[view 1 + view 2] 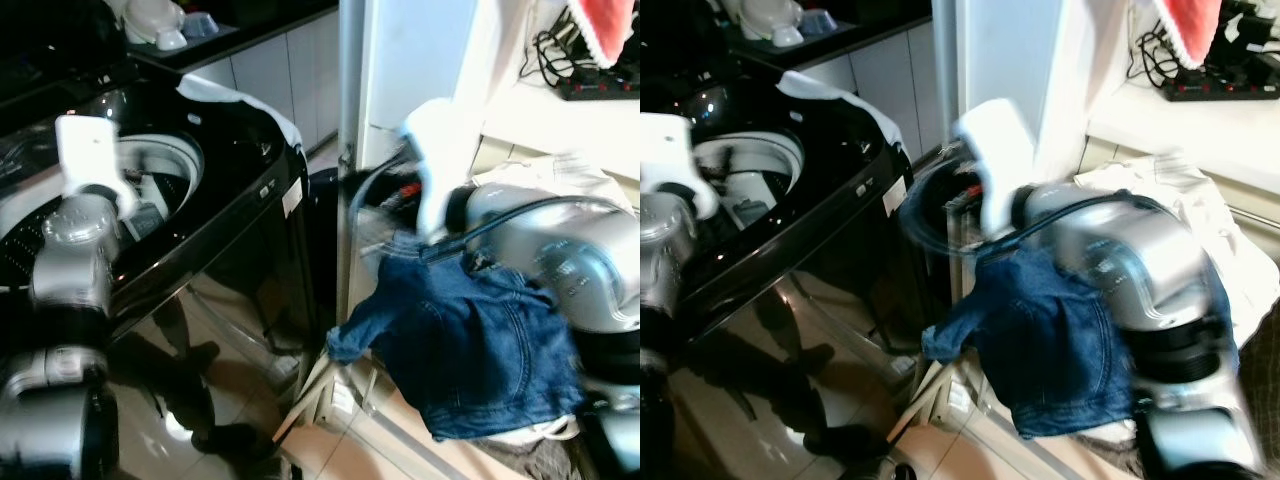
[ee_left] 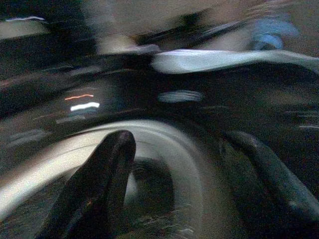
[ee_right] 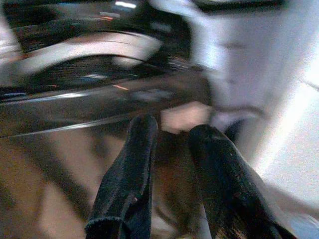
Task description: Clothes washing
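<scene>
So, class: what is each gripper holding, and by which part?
Nothing: the left gripper and right gripper are both open and empty. The denim garment lies below the right arm.

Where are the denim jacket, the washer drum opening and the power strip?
denim jacket (image 1: 480,340), left eye view, on the blue back panel.
washer drum opening (image 1: 745,170), right eye view, on the pale inner ring.
power strip (image 1: 1225,88), right eye view, on its dark body on the white shelf.

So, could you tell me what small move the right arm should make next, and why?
Probably swing the right arm back over the denim jacket to grasp it: the jacket lies below that arm beside the washing machine, well short of the opening. The right hand looks slightly open, holding nothing.
</scene>
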Robot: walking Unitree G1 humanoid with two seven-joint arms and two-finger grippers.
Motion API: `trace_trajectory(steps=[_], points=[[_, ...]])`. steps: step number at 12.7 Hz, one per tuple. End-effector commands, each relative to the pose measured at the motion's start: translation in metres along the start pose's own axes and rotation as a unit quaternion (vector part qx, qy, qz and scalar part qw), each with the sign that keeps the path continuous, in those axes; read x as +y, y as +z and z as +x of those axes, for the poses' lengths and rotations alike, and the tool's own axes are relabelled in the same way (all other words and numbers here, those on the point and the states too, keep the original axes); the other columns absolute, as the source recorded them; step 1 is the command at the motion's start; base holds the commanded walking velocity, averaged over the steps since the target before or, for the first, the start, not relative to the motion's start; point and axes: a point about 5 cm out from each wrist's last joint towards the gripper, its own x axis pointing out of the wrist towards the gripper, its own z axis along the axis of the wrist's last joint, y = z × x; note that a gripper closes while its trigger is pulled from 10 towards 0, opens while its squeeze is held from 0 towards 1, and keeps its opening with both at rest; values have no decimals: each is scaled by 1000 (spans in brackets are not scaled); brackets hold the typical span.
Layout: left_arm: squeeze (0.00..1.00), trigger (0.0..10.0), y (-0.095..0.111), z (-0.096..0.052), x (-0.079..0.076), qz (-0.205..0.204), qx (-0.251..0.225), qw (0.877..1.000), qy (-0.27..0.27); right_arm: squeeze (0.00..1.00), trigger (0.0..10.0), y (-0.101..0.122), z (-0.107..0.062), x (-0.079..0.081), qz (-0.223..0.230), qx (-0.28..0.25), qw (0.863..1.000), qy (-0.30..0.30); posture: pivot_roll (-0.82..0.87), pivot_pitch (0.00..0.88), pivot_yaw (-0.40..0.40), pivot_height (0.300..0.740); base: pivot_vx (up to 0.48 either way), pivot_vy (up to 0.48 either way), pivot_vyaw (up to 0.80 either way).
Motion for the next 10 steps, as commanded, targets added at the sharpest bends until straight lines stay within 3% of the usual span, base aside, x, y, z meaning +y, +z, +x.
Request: trace_trajectory(steps=[1, 2, 5, 7, 10], points=[[431, 10000, 0, -4, -35, -14, -6, 993, -121, 122, 10000, -4, -8, -18, 25, 1, 999, -45, -6, 0, 81, 740, 0, 0, 0], [0, 10000, 1, -20, -78, 4, -26, 965, -260, 1000, 10000, -10, -24, -37, 31, 17, 996, -81, -7, 0, 80, 740, 0, 0, 0], [0, 10000, 9, -30, -111, -6, -54, 939, -339, 1000, 10000, -17, -42, -55, 29, 34, 992, -122, -21, 0, 88, 740, 0, 0, 0], [0, 10000, 24, -46, -140, -36, -84, 898, -432, 1000, 10000, -26, -73, -65, 24, 60, 989, -132, -39, 0, 101, 740, 0, 0, 0], [0, 10000, 34, -64, -154, -58, -82, 850, -517, 1000, 10000, -38, -112, -50, -29, 153, 986, -54, -59, 0, 113, 740, 0, 0, 0]])
